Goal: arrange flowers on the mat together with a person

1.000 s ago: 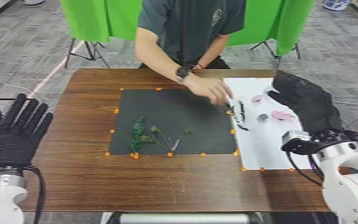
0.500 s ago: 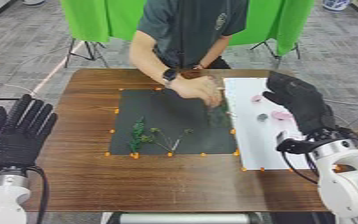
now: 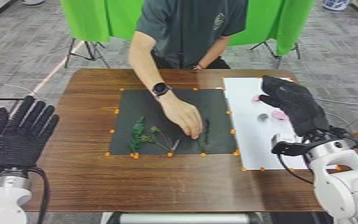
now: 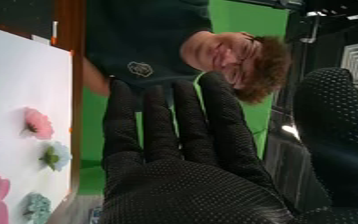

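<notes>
Head view: the person's hand (image 3: 184, 119) has brought a green sprig (image 3: 205, 136) across to the black mat's (image 3: 149, 104) four o'clock; our right hand (image 3: 293, 102), straight-fingered and empty, can probably add the pink flower (image 3: 279, 115) from the white sheet's (image 3: 262, 152) one o'clock next

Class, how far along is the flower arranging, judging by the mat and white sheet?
Already placed: green sprigs on the black mat. In progress: the person's hand is at another sprig. Left to do, apparently: the pink flowers and pale blue flower on the white sheet.
</notes>
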Robot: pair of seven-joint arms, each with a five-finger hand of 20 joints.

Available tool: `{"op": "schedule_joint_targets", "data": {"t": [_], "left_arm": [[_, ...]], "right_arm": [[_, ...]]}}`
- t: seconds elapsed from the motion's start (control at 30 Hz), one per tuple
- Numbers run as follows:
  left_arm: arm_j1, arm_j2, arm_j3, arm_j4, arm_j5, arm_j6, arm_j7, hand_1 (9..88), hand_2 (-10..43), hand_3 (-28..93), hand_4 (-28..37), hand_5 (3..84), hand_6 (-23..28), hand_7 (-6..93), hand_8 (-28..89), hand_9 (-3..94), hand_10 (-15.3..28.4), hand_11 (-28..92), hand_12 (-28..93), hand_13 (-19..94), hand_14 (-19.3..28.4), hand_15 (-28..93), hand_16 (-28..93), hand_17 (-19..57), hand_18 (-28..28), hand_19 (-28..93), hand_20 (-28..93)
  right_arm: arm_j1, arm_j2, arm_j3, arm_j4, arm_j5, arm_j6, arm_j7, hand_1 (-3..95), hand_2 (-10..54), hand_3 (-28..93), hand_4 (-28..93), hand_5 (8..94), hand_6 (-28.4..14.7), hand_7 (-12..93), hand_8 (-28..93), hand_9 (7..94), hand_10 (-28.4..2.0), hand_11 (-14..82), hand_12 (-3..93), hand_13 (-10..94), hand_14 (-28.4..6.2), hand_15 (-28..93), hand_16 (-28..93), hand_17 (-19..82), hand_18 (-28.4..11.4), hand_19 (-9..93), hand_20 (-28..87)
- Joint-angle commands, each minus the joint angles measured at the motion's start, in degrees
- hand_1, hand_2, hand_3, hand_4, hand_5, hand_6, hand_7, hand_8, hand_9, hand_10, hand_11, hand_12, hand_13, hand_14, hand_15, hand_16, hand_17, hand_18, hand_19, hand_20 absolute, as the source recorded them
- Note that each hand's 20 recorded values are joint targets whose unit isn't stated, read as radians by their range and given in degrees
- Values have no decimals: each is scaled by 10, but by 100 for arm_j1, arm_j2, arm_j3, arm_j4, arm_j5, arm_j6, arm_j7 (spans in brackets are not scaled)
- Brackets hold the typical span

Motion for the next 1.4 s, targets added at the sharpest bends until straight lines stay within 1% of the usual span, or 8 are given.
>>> {"op": "schedule_joint_targets", "data": {"t": [0.03, 0.37, 0.47, 0.53, 0.73, 0.93, 1.27, 1.4], "left_arm": [[30, -57, 14, -7, -6, -43, -46, 251, 143, 714, -283, 429, 75, 76, -90, 356, 134, 160, 47, 270, 120, 179, -64, -16, 98, 225, 92], [37, -89, 44, -14, -38, -43, -19, 250, 143, 715, -283, 428, 75, 76, -90, 358, 135, 159, 48, 270, 120, 179, -66, -15, 97, 224, 91], [14, -87, 77, 1, -91, -73, -22, 250, 143, 715, -283, 429, 75, 76, -90, 358, 135, 160, 48, 271, 121, 180, -65, -15, 98, 224, 91], [-11, -92, 100, 8, -71, -64, -48, 251, 143, 715, -283, 429, 75, 77, -90, 358, 135, 161, 48, 272, 122, 182, -64, -16, 98, 226, 92], [-55, -76, 126, 30, -86, -32, -86, 251, 143, 714, -283, 429, 75, 78, -90, 360, 135, 161, 50, 275, 123, 186, -64, -15, 99, 228, 93], [-26, -68, 84, 27, -95, -17, -93, 253, 143, 714, -283, 428, 73, 79, -90, 359, 134, 161, 50, 264, 119, 182, -65, -17, 101, 227, 91], [-122, -62, 275, 103, -69, -68, -289, 253, 143, 715, -283, 424, 71, 79, -90, 357, 132, 158, 51, 254, 123, 182, -62, -19, 101, 227, 90], [-122, -66, 295, 101, -75, -61, -276, 252, 142, 716, -283, 424, 71, 79, -90, 356, 132, 157, 52, 252, 123, 180, -61, -20, 101, 226, 90]], "right_arm": [[164, 186, -121, 76, -541, 145, 53, 198, 47, 819, -232, 422, -65, 111, -104, 364, -128, 51, 110, 277, -96, 97, 82, 133, -130, 325, 71], [517, 446, -347, 270, -2404, 95, 576, 283, -31, 809, -240, 401, -66, 132, -106, 348, -162, 62, 122, 277, -124, 160, 91, 137, -126, 351, 68], [629, 670, -574, 329, -3668, 353, 899, 408, -92, 810, -270, 381, -69, 144, -111, 342, -168, 80, 129, 321, -113, 269, 96, 177, -121, 483, 85], [673, 843, -841, 378, -4830, 776, 1205, 461, -95, 814, -280, 383, -54, 181, -134, 372, -151, 110, 126, 374, -89, 346, 115, 214, -121, 582, 111], [742, 969, -1016, 452, -6733, 172, 1582, 484, -95, 809, -283, 435, -31, 190, -144, 426, -127, 125, 144, 439, -87, 534, 200, 250, -152, 737, 227], [893, 990, -1219, 690, -7381, -431, 1467, 482, -95, 796, -283, 437, -21, 185, -143, 430, -88, 142, 161, 422, -102, 639, 262, 236, -169, 740, 312], [1565, 1085, -2031, 1453, -7621, -292, 1599, 493, -95, 777, -283, 436, -13, 185, -144, 442, -86, 127, 141, 449, -93, 628, 251, 252, -172, 729, 339], [1759, 1069, -2295, 1708, -7674, -236, 1764, 507, -95, 756, -283, 444, -10, 188, -143, 453, -86, 128, 138, 492, -83, 595, 239, 270, -173, 739, 342]]}}
